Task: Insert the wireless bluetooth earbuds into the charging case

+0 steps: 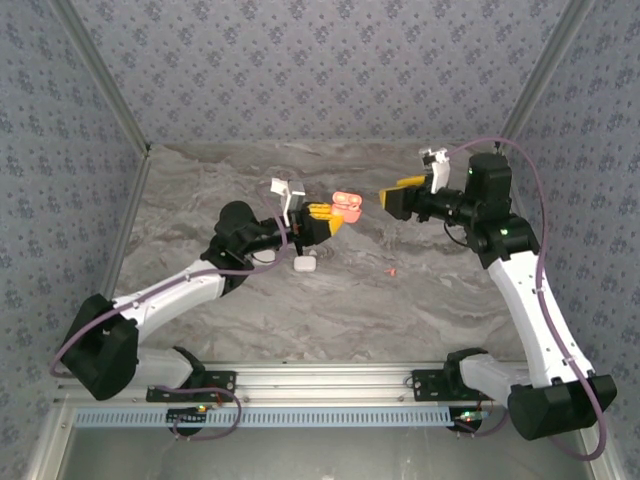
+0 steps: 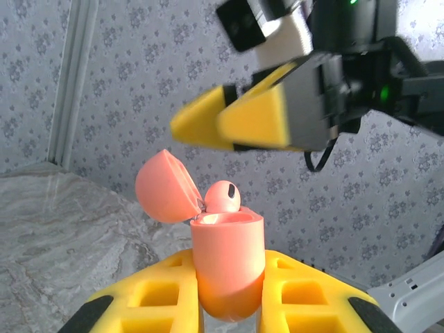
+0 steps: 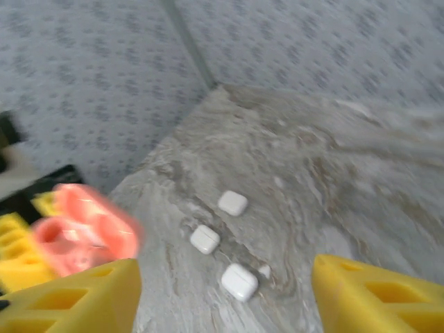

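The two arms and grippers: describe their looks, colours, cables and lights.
The left arm and right arm pair glossy white link shells with black joint housings; a lilac cable loops along each. The left gripper and right gripper have chunky yellow wedge-shaped fingers with recessed pockets on black bodies. A small green light glows on the right arm.

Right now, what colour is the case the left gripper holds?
Coral pink; the charging case shows best in the left wrist view.
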Action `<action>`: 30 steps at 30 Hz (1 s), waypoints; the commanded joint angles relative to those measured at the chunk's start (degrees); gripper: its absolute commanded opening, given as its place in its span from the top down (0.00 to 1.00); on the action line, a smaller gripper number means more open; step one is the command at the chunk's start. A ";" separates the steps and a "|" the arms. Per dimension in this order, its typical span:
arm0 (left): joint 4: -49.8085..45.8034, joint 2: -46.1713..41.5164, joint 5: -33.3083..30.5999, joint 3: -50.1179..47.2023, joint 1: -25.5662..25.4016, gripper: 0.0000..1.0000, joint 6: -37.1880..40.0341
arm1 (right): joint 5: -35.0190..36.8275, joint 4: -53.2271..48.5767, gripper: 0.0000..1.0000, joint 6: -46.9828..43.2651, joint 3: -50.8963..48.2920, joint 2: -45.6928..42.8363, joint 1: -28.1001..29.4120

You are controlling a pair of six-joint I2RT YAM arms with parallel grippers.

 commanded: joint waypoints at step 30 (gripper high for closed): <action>-5.16 -4.93 -1.71 1.50 -0.44 1.00 5.83 | 27.77 -2.92 0.62 7.90 -17.84 28.07 5.92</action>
